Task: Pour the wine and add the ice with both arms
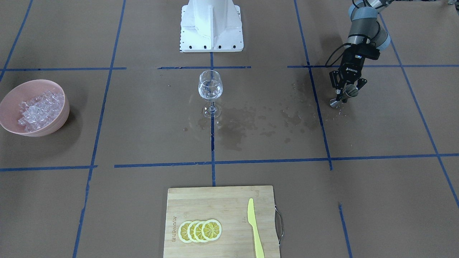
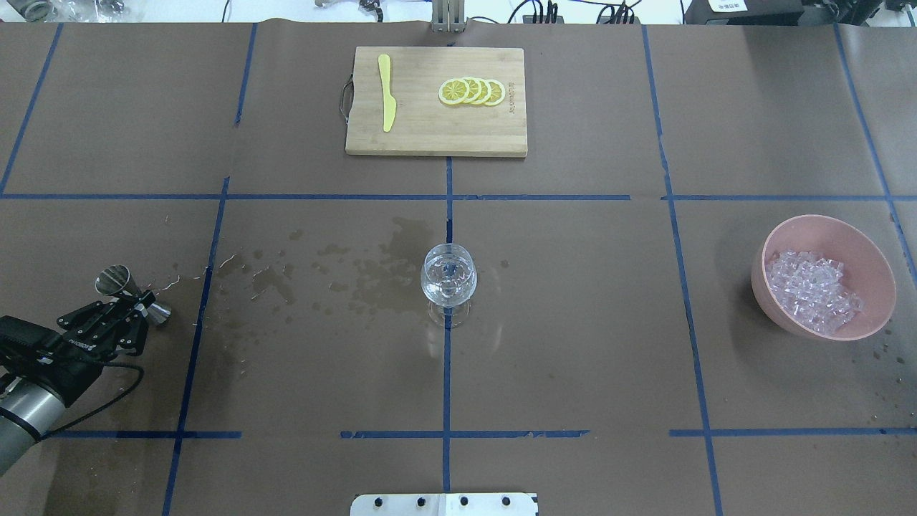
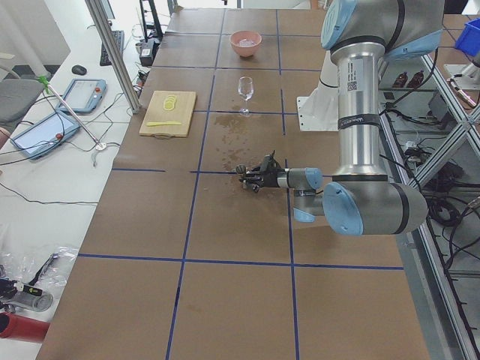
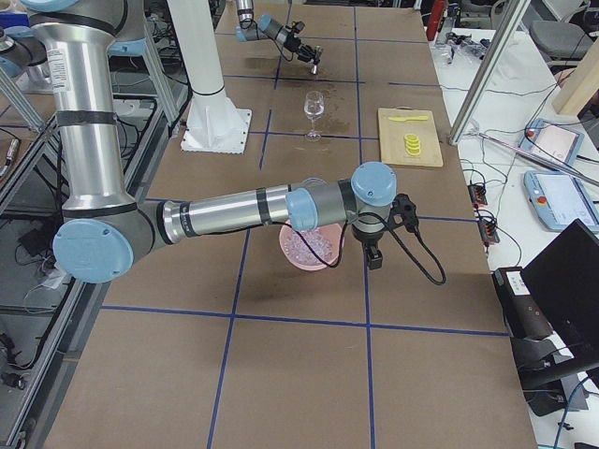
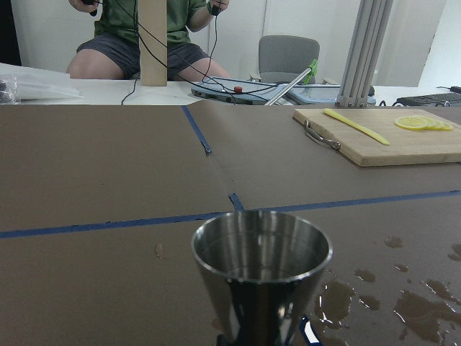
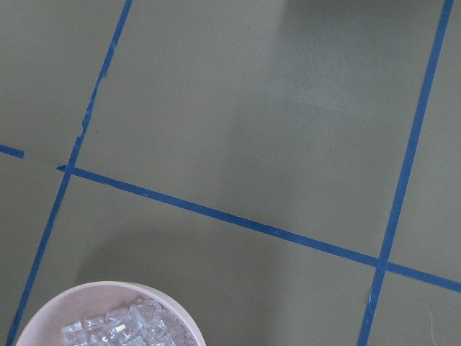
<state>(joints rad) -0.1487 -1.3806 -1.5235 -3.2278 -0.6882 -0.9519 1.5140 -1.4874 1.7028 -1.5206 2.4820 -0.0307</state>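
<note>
A wine glass (image 1: 210, 86) stands upright at the table's middle, also in the overhead view (image 2: 448, 276), with a little colourless wine (image 1: 210, 94) in its bowl. My left gripper (image 1: 345, 96) is shut on the waist of a steel jigger (image 1: 349, 92) low over the table at my far left (image 2: 132, 290). The jigger's mouth (image 5: 261, 249) looks empty. The ice (image 1: 37, 109) lies heaped in a pink bowl (image 1: 9, 123) at my far right. My right gripper (image 4: 373, 260) hangs beside that bowl (image 4: 292, 254). It is open.
A bamboo cutting board (image 1: 215, 204) with lemon slices (image 1: 200, 230) and a yellow knife (image 1: 254, 229) lies at the far edge. Wet stains (image 1: 251, 122) spread between glass and jigger. The white pedestal (image 1: 211, 25) stands at the near edge. An operator (image 5: 144, 29) sits beyond the table.
</note>
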